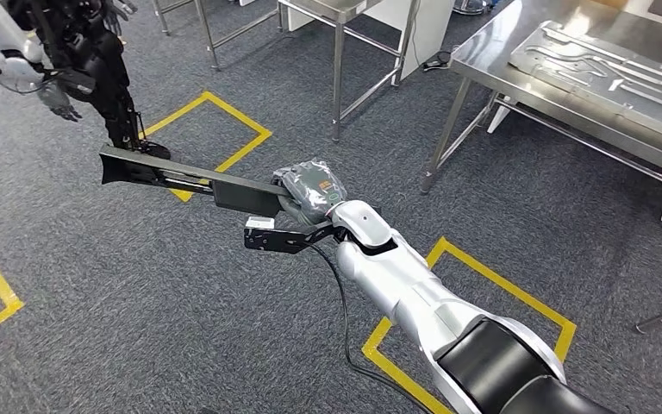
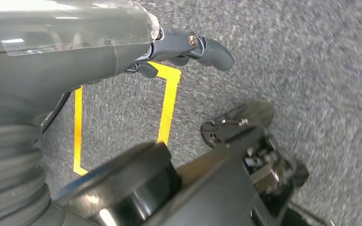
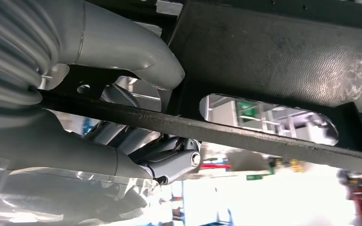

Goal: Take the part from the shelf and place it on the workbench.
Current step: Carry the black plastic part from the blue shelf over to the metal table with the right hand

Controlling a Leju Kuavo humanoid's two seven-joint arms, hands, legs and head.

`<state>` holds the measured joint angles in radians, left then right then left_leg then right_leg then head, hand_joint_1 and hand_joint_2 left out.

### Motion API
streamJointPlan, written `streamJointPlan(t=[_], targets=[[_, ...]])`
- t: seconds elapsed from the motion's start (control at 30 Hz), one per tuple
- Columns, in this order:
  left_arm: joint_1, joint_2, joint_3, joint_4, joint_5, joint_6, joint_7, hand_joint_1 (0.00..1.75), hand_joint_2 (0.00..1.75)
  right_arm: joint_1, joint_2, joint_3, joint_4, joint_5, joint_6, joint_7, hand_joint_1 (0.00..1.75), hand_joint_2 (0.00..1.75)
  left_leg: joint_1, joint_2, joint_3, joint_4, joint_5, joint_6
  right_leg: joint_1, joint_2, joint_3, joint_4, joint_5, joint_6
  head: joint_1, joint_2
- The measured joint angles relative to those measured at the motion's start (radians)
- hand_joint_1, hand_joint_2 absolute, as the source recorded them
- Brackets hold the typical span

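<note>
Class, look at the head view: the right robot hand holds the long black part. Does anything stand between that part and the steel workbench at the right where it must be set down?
Nothing visible does. The right robot hand holds the black part over grey carpet; the workbench stands off to the right, with bare carpet between. A patterned metal tray already lies on the bench top.

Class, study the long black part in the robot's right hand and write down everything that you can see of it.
The part is a long, flat, black bar, metal by its look, with a dull, slightly rough face. One end flares wider; the right wrist view shows a long slot cut through it. The right hand grips it near one end, thumb pressed on its face. It is held roughly level above the grey carpet, pointing away from the arm, touching nothing else. The steel workbench stands apart from it.
</note>
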<state>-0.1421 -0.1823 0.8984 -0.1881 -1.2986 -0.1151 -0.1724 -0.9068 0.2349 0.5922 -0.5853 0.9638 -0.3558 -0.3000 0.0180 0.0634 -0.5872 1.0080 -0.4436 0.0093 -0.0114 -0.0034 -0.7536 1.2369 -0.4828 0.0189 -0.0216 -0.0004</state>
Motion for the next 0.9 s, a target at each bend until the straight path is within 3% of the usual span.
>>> streamJointPlan(t=[0.07,0.13,0.23,0.3,0.37,0.43,0.47,0.5,0.53,0.6,0.67,0.73,0.8,0.87,0.9], targets=[[-0.001,0.0,0.0,0.0,0.0,-0.002,0.0,0.0,1.75,-0.001,0.0,-0.001,-0.003,0.003,-0.001,0.0,1.75,1.75,-0.003,0.024,0.007,0.001,-0.007,-0.007,0.008,-0.041,0.076,-0.143,0.054,-0.009,0.0,0.0],[-0.002,0.0,0.0,0.0,0.0,-0.005,0.001,0.0,1.75,-0.001,0.002,-0.002,-0.007,0.005,-0.004,0.001,1.75,1.75,-0.007,0.045,0.014,0.001,-0.014,-0.018,0.019,-0.068,0.112,-0.213,0.067,-0.021,0.0,0.0],[-0.005,0.001,0.0,0.0,0.003,-0.008,0.002,0.0,1.75,0.0,0.006,-0.002,-0.01,0.008,-0.006,0.002,1.75,1.75,-0.007,0.069,0.025,0.001,-0.024,-0.035,0.02,-0.035,0.115,-0.221,0.066,-0.036,0.0,0.0],[-0.007,0.002,0.0,0.0,0.007,-0.009,0.0,0.0,1.75,-0.001,0.013,-0.002,-0.014,0.009,-0.007,0.002,1.75,1.75,-0.003,0.027,0.013,0.044,-0.055,-0.045,0.012,-0.011,0.123,-0.228,0.07,-0.047,0.0,0.0],[-0.003,0.004,0.0,0.0,0.012,-0.012,-0.003,0.0,1.75,-0.004,0.029,-0.002,-0.017,0.01,-0.007,0.004,1.75,1.75,0.0,-0.034,-0.042,0.165,-0.115,-0.051,0.007,0.016,0.126,-0.231,0.071,-0.055,0.0,0.0],[0.003,0.008,0.0,0.0,0.016,-0.015,-0.004,0.0,1.75,-0.001,0.045,-0.002,-0.019,0.01,-0.005,0.005,1.75,1.75,0.001,-0.054,-0.105,0.278,-0.149,-0.053,0.009,0.048,0.126,-0.229,0.071,-0.057,0.0,0.0],[0.005,0.009,0.0,0.0,0.017,-0.017,-0.004,0.0,1.75,0.0,0.051,-0.001,-0.019,0.011,-0.004,0.007,1.75,1.75,0.001,-0.056,-0.117,0.287,-0.137,-0.053,0.009,0.064,0.127,-0.228,0.07,-0.057,0.0,0.0],[0.005,0.01,0.0,0.0,0.018,-0.019,-0.004,0.0,1.75,0.001,0.055,-0.001,-0.019,0.012,-0.002,0.01,1.75,1.75,0.001,-0.059,-0.11,0.255,-0.106,-0.051,0.009,0.08,0.127,-0.226,0.07,-0.056,0.0,0.0],[0.006,0.01,0.0,0.0,0.018,-0.019,-0.004,0.0,1.75,0.0,0.059,-0.001,-0.019,0.013,0.0,0.012,1.75,1.75,0.002,-0.071,-0.087,0.191,-0.065,-0.049,0.009,0.095,0.128,-0.223,0.069,-0.055,0.0,0.0],[0.007,0.013,0.0,0.0,0.018,-0.02,-0.004,0.0,1.75,0.0,0.068,-0.001,-0.02,0.016,0.002,0.015,1.75,1.75,0.006,-0.123,-0.035,0.063,-0.008,-0.042,0.008,0.122,0.123,-0.215,0.066,-0.048,0.0,0.0],[0.007,0.015,0.0,0.0,0.018,-0.02,-0.004,0.0,1.75,0.001,0.074,-0.001,-0.02,0.018,0.003,0.016,1.75,1.75,0.006,-0.152,-0.014,0.013,0.001,-0.033,0.004,0.146,0.115,-0.212,0.066,-0.035,0.0,0.0],[0.006,0.014,0.001,0.0,0.017,-0.017,-0.004,0.0,1.75,0.003,0.075,-0.001,-0.02,0.02,0.003,0.016,1.75,1.75,0.006,-0.131,-0.01,0.006,0.004,-0.022,0.001,0.162,0.109,-0.216,0.07,-0.022,0.0,0.0],[0.005,0.012,0.001,-0.001,0.015,-0.012,-0.005,0.0,1.75,0.002,0.074,-0.001,-0.02,0.019,0.003,0.015,1.75,1.75,0.01,-0.104,-0.005,-0.006,0.01,-0.009,0.008,0.11,0.093,-0.185,0.048,-0.012,0.0,0.0],[0.007,0.012,0.001,-0.002,0.013,-0.006,-0.006,0.0,1.75,0.004,0.076,-0.001,-0.02,0.016,0.002,0.01,1.75,1.75,0.008,-0.075,-0.001,-0.012,0.01,0.0,0.01,0.034,0.04,-0.077,-0.01,-0.005,0.0,0.0],[0.01,0.012,0.001,-0.002,0.012,-0.004,-0.006,0.0,1.75,0.006,0.076,0.0,-0.02,0.014,0.002,0.007,1.75,1.75,0.006,-0.059,0.0,-0.011,0.009,0.002,0.007,0.017,0.004,-0.008,-0.039,-0.003,0.0,0.0]])
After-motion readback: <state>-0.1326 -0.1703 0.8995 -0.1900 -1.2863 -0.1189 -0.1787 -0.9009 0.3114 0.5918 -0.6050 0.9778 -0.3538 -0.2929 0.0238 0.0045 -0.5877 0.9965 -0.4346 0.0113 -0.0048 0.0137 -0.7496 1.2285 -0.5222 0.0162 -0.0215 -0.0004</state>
